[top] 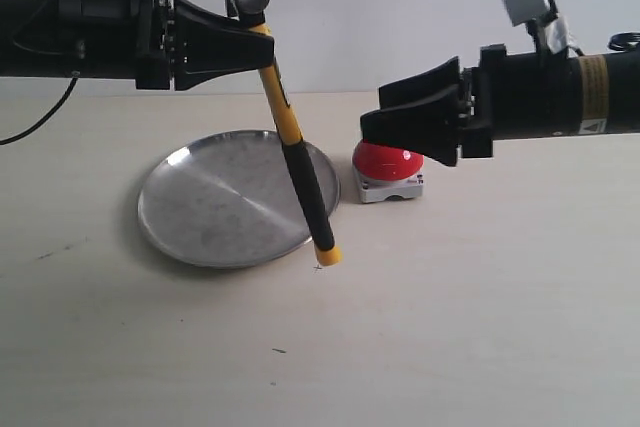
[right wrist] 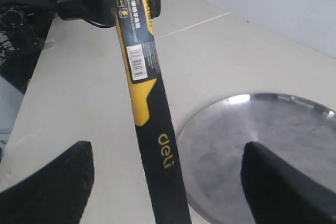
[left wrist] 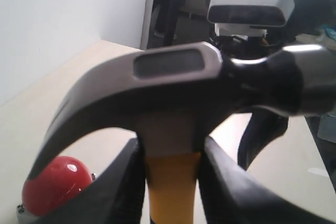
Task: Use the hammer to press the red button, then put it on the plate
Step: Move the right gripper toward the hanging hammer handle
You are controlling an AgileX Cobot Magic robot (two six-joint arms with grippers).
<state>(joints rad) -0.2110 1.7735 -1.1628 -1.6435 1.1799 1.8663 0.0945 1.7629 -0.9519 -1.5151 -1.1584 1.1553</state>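
My left gripper [top: 262, 42] is shut on the hammer [top: 295, 157], holding the yellow neck just under the dark head [left wrist: 178, 77]. The handle hangs slanting down, and its yellow end hovers near the right rim of the plate [top: 210, 207]. My right gripper [top: 375, 112] is open, just right of the handle and above the red button [top: 385, 162]. In the right wrist view the black handle [right wrist: 157, 129] passes between its wide-apart fingers [right wrist: 52, 182] without touching them, with the plate [right wrist: 273, 140] behind. The red button [left wrist: 52, 184] also shows under the hammer's claw.
The button sits on a small grey base [top: 390, 189] just right of the plate. The pale tabletop [top: 450, 327] stretches in front of both. The left arm's wrist camera [left wrist: 249, 6] faces the hammer head closely.
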